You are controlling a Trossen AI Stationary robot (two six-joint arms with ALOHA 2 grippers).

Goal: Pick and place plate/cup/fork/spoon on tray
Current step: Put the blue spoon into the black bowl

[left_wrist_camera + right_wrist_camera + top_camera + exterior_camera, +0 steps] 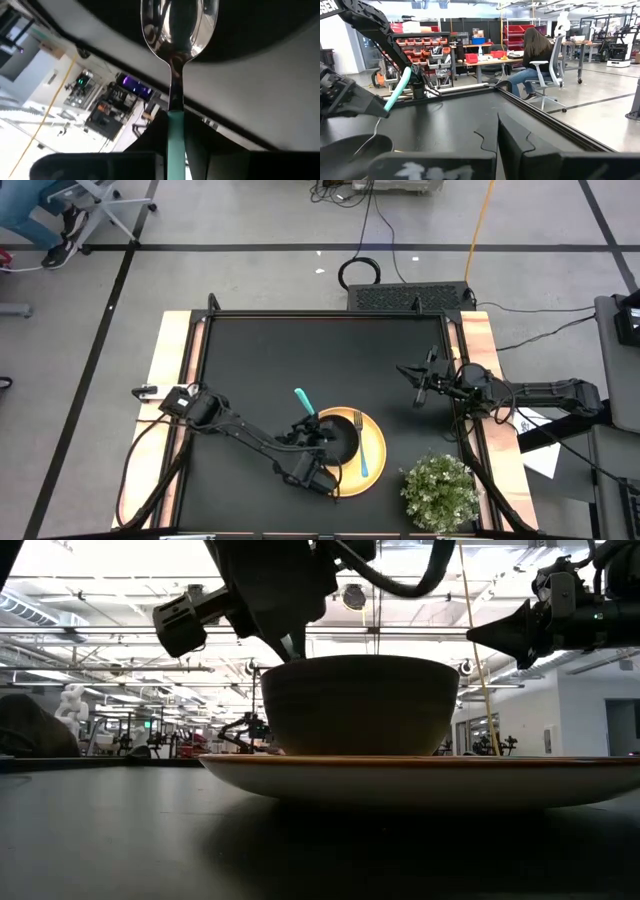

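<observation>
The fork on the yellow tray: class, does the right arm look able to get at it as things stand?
Probably yes. The fork lies bare on the tray, on the side toward the right gripper. The left gripper, holding the spoon, hangs over the cup beside it, so room is tight.

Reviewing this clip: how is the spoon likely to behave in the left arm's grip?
The spoon looks rigid, so it probably won't flex. Its polished head may be slippery, but the left end effector grips the matte teal handle. Held near its middle over the cup, it might pivot.
</observation>
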